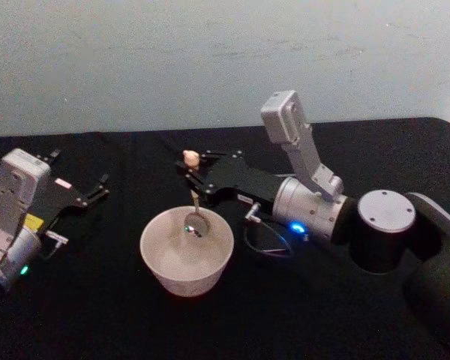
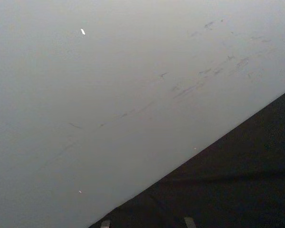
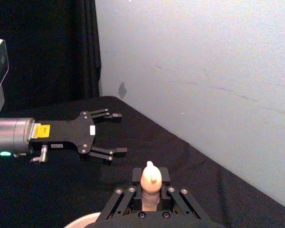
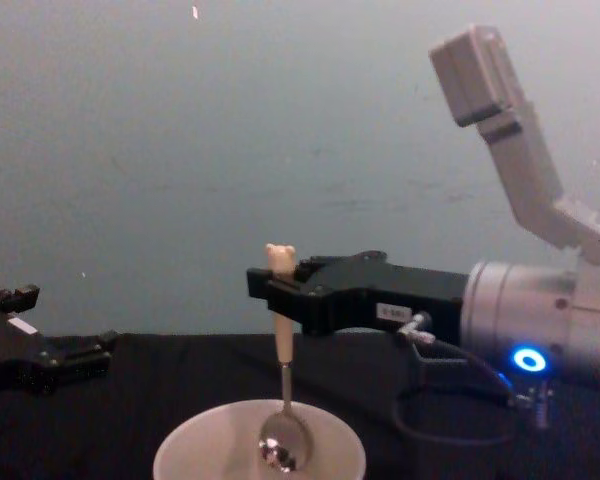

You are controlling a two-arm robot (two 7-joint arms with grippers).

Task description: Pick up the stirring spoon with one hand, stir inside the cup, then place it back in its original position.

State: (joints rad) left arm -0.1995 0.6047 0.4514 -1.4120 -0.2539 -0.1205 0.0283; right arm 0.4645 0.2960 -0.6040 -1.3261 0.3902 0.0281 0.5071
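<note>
In the cup [image 1: 184, 281], dipped the spoon [image 4: 283, 360] bowl-down, long axis upright. Gripped near its top, clenched in the right gripper [image 4: 272, 285], above the cup. Hung toward six o'clock from that grasp. Parked the left gripper [image 1: 81, 174] released at nine o'clock, well apart, farther off than the right. Judged mid-stir; called next for a straight lowering deeper into the cup.

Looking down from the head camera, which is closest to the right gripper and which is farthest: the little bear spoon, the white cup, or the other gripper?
1. The stirring spoon: clamped in the right gripper itself, hanging down from it.
2. The cup: just beneath it, around the spoon's bowl.
3. The left gripper: far off to the left, open.
</note>
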